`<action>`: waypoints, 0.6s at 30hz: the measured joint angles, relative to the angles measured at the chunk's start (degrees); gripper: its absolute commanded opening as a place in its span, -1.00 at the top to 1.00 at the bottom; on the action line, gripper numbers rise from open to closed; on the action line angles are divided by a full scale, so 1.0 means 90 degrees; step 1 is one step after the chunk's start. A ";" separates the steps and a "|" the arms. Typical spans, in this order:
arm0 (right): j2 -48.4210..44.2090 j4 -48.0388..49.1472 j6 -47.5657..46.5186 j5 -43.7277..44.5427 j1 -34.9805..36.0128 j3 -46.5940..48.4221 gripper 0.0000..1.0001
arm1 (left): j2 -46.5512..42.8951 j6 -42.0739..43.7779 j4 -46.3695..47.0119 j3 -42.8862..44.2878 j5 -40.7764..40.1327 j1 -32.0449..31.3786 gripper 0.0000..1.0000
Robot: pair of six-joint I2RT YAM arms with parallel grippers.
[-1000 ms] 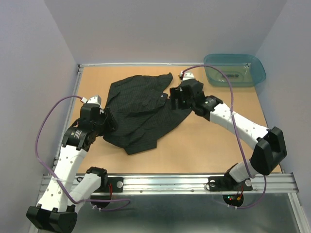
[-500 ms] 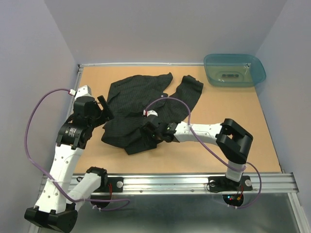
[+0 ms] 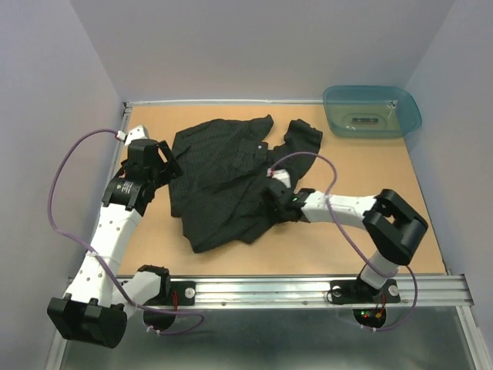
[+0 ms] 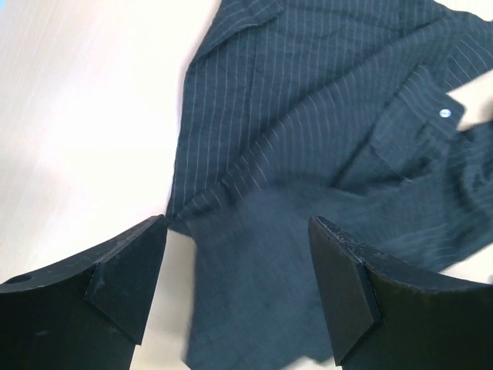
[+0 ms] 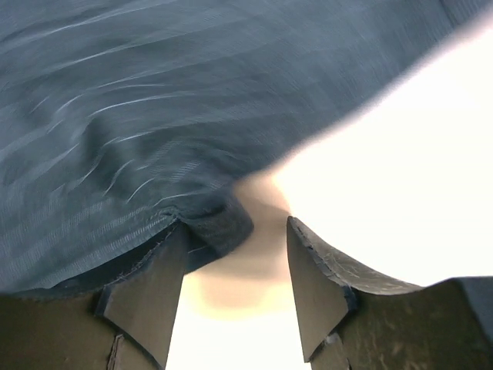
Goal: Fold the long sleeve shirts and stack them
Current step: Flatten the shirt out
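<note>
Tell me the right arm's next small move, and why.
Probably open the right gripper wider at the shirt's hem: its jaws stand open at the cloth's edge, with a small fold of hem poking into the gap, just over the table.

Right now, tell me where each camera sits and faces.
Top: above and behind the arm bases, looking down on table, black shirt and teal tub; left arm and right arm show.
Left wrist: on the left arm, looking down past the open left gripper at the shirt.
Right wrist: low over the shirt's edge, right gripper open around it.
All three share the shirt.
</note>
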 measured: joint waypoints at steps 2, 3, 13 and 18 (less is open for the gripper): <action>-0.0291 -0.0219 0.0022 0.0044 -0.0549 -0.0262 -0.17 | 0.0143 0.0017 0.0092 -0.0002 0.0005 0.0066 -0.70; -0.0529 -0.0386 0.0027 0.0053 -0.1064 -0.0444 -0.20 | 0.0245 0.0022 0.0165 -0.0005 0.0007 0.0107 -0.71; -0.2718 -0.1282 0.0051 -0.0153 -0.3645 -0.0590 -0.39 | 0.1217 0.0143 0.0843 -0.0226 0.0151 0.0209 -0.71; -0.3123 -0.1083 0.0255 -0.1239 -0.3609 -0.0593 -0.39 | 0.2181 0.0219 0.1217 -0.0223 0.0294 0.0209 -0.63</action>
